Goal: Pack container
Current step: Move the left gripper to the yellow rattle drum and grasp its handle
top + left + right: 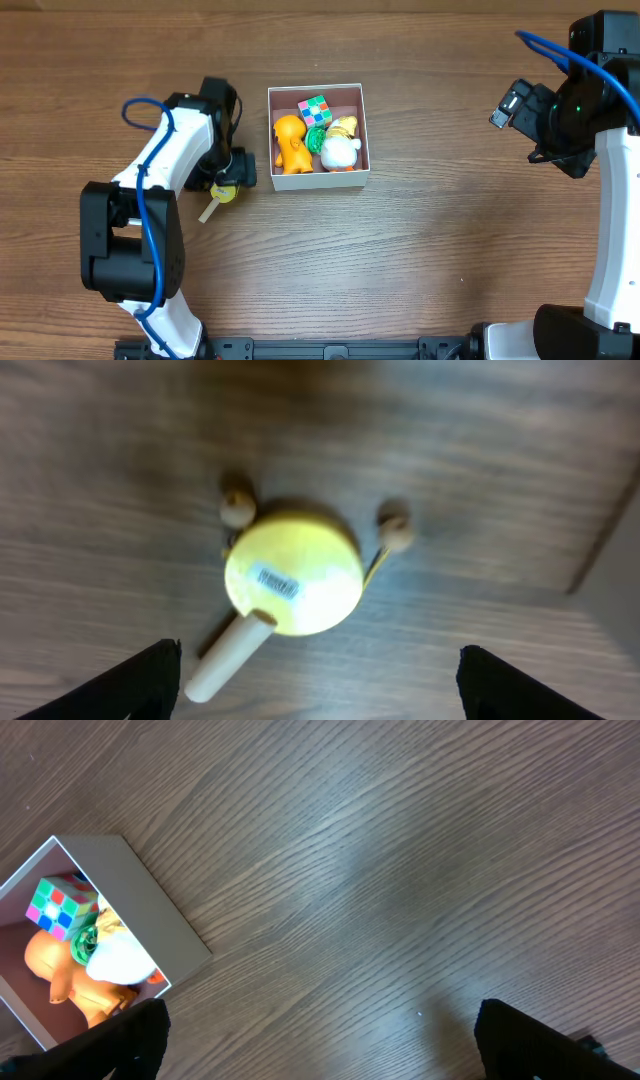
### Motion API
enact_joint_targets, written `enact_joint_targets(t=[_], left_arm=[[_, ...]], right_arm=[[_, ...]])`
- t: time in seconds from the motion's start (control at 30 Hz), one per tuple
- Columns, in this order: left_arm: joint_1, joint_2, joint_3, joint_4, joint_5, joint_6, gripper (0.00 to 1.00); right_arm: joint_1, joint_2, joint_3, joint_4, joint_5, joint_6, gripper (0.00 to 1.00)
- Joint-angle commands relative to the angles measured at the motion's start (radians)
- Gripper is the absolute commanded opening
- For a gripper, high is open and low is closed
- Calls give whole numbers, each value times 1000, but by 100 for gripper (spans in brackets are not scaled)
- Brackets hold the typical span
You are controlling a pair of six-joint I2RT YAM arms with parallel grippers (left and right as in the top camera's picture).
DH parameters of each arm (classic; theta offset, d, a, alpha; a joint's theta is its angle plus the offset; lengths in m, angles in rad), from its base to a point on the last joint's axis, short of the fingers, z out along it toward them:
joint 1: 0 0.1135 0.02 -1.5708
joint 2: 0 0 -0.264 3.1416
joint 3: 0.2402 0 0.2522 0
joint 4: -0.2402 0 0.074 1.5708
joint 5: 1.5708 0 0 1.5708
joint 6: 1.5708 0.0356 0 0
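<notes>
Facing upward, open square container (320, 180)

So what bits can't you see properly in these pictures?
- Left wrist: the yellow toy is blurry; its sticker cannot be read.
- Overhead: the left hand covers part of that toy.
- Right wrist: the picture edge cuts off the container.
- Overhead: the green thing inside is too small to name.
</notes>
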Motion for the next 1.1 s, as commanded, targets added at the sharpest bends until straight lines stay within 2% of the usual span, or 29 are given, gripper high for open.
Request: enact_joint_targets(t=[0.0,0.13,0.33,0.53,0.7,0.83,0.9,0.93,0.97,1.07], left_arm=[[14,1,-23,4,10,46,85],[18,1,-57,-24,-62,95,82],[30,1,-114,-15,-67,309,68],[66,1,-160,47,-67,398,72],[84,1,-201,122,-63,454,64],[84,1,-204,166,-63,480,54],[84,1,-204,177,-63,489,44],[84,1,-204,180,-63,491,34],[84,1,-204,180,-63,491,29],[84,1,-204,171,-53,491,24]], right_arm=[[-3,-29,12,2,-2,-2,100],[-3,-29,12,2,-2,-2,100],[-3,-29,12,10,-2,-2,100],[-3,-29,12,16,2,-2,100],[-3,-29,12,22,2,-2,100],[-3,-29,12,25,2,-2,100],[-3,-29,12,25,2,-2,100],[-3,-29,12,25,2,-2,100],[-3,-29,12,26,2,-2,100],[-3,-29,12,29,2,-2,100]])
